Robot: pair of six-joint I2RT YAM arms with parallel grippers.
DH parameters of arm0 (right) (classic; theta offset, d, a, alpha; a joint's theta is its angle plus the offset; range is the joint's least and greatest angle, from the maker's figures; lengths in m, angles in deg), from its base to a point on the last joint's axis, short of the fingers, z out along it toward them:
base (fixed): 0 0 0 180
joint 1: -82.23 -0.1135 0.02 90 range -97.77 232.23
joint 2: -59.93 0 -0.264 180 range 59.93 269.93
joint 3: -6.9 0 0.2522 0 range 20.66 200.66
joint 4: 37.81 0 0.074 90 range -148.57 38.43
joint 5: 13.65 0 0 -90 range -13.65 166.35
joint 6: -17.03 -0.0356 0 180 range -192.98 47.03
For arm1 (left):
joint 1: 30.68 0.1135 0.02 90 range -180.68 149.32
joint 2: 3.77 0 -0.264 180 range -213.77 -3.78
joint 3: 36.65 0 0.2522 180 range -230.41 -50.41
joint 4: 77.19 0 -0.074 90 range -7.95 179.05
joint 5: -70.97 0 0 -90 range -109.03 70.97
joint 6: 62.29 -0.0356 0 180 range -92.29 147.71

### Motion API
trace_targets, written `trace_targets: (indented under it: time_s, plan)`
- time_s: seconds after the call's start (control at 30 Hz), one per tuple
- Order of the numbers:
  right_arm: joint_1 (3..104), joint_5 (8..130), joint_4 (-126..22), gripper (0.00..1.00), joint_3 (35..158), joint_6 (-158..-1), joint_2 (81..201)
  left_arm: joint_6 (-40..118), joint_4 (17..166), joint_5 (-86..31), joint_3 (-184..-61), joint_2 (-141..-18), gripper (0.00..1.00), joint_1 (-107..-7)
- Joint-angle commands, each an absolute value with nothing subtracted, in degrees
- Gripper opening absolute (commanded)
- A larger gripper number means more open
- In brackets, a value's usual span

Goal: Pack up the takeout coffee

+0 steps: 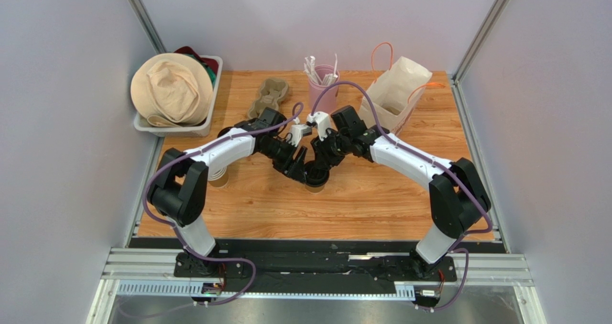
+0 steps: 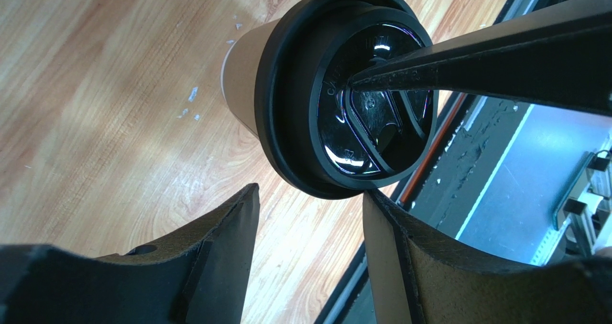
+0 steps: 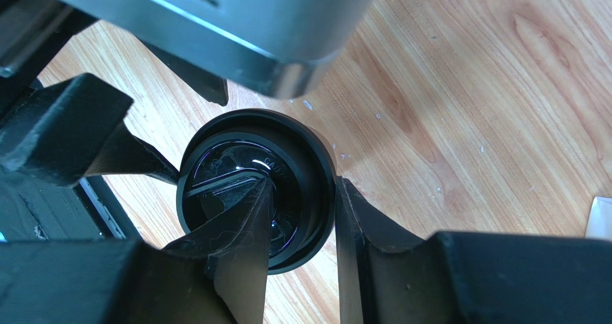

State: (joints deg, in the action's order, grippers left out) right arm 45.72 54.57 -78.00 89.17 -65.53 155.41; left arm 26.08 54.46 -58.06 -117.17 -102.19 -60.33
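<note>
Kraft takeout coffee (image 2: 248, 73) between both arms' fingers (image 3: 244, 267)

Both grippers crowd coffee cup (image 1: 314, 180) mid-table.
Right gripper (image 3: 302, 216): jaws straddle black lid (image 3: 302, 159) rim, one finger on lid top, other outside; left gripper (image 2: 309, 216) close opposite blocks that side.
Left gripper: jaws apart just beside lid; right finger (image 2: 503, 59) crosses lid top.
Bare wood toward arm bases.
Beyond: pink cup (image 1: 321, 87), white bag (image 1: 393, 91), cup tray (image 1: 267, 96).
Cup stack (image 1: 219, 175) under left arm.
</note>
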Motion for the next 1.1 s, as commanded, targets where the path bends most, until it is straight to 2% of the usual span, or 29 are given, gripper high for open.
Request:
trace_targets:
  time_s: [0.0,0.33,0.5,0.7,0.93,1.07]
  plan:
    - [44.35,61.68,-83.47,0.27,84.99,-63.13,160.04,22.53,57.67,-43.02,-115.98,-106.35,0.62,-60.74]
    - [44.7,59.04,-86.37,0.31,90.7,-61.46,157.05,20.24,54.42,-57.25,-123.79,-98.88,0.66,-58.28]
    - [46.1,58.07,-87.07,0.34,93.6,-61.37,155.64,20.5,52.67,-59.2,-128.19,-98.52,0.66,-58.19]
    - [46.73,56.49,-88.83,0.4,95.54,-60.76,153.79,20.42,52.23,-60.34,-128.02,-99.14,0.66,-58.19]
    - [46.99,52.54,-90.42,0.42,92.74,-57.95,149.67,20.15,50.65,-60.09,-129.77,-98.34,0.67,-58.19]
    - [44.88,55.43,-88.4,0.42,91.06,-56.81,146.41,22.08,51.78,-58.94,-129.78,-97.82,0.67,-55.05]
